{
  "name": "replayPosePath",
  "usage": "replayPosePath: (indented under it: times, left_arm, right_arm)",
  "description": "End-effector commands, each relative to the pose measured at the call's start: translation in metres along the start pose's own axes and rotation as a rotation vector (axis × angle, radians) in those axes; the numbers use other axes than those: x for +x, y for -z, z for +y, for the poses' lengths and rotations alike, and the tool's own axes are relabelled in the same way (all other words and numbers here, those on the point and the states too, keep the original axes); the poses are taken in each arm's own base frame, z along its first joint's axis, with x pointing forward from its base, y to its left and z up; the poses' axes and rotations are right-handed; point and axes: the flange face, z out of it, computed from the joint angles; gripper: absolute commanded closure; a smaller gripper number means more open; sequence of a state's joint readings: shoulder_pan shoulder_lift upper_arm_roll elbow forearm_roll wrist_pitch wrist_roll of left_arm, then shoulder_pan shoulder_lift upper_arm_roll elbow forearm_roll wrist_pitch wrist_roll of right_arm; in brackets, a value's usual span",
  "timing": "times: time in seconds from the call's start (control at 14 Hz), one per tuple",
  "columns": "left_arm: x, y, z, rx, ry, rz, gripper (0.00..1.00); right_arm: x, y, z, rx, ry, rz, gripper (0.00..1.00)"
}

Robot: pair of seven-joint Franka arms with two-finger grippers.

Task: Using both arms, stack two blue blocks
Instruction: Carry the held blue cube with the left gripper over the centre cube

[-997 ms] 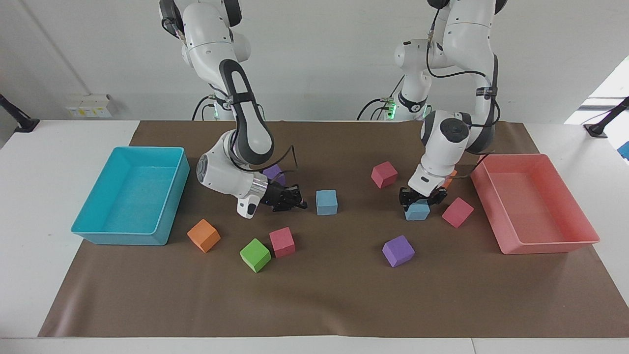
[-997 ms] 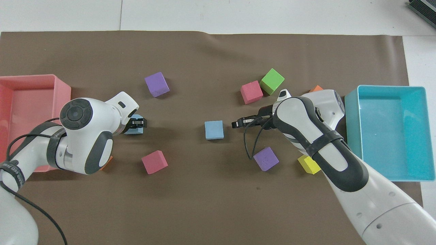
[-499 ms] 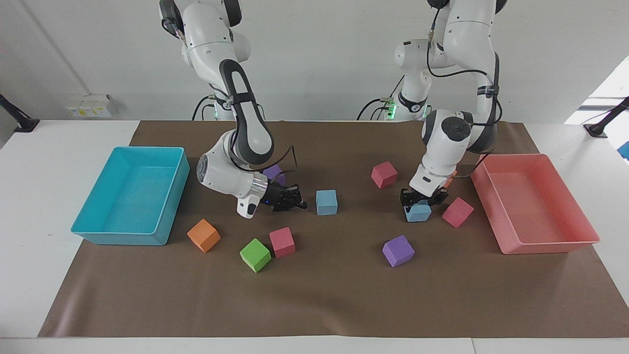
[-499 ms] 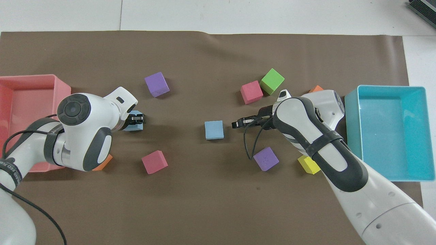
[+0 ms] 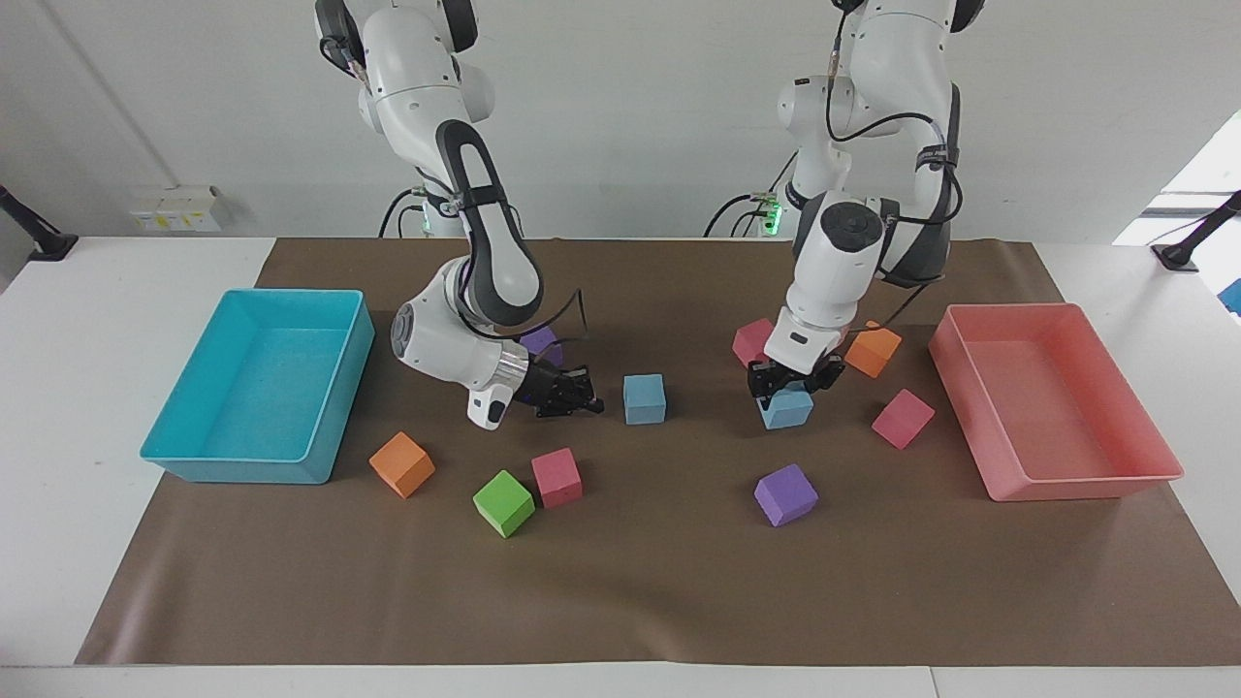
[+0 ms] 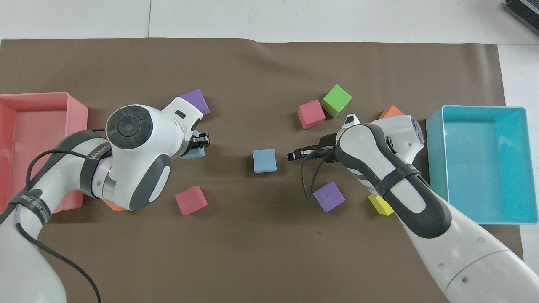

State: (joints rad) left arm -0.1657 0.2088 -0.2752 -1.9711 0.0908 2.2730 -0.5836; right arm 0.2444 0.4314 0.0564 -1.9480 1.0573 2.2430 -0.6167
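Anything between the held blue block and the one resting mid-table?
Nothing: bare brown mat between held blue block and resting blue block, clearest in the facing view.

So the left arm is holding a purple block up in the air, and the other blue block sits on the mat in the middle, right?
Not quite. The block in the left gripper is blue, not purple; the facing view shows it. The purple block lies untouched on the mat. The rest is right: the other blue block sits on the mat in the middle.
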Motion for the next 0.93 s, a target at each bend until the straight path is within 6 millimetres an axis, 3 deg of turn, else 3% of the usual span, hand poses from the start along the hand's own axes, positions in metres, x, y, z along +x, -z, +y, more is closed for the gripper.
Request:
replayPosePath:
  times: [0.0, 0.5, 0.71, 0.85]
  left_arm:
    - [-0.014, 0.018, 0.033, 0.016, 0.026, 0.011, 0.50]
    - [-0.051, 0.039, 0.106, -0.040, 0.000, 0.036, 0.50]
    - [-0.057, 0.050, 0.126, -0.064, -0.001, 0.049, 0.51]
    - [-0.061, 0.043, 0.140, -0.065, -0.007, 0.040, 0.52]
  right_arm:
    - [-0.006, 0.002, -0.003, 0.007, 0.003, 0.028, 1.00]
    - [-0.007, 0.001, -0.002, 0.003, 0.004, 0.029, 1.00]
    - [-0.007, 0.001, -0.002, 0.003, 0.004, 0.029, 1.00]
    - [-0.007, 0.001, -0.002, 0.003, 0.004, 0.029, 1.00]
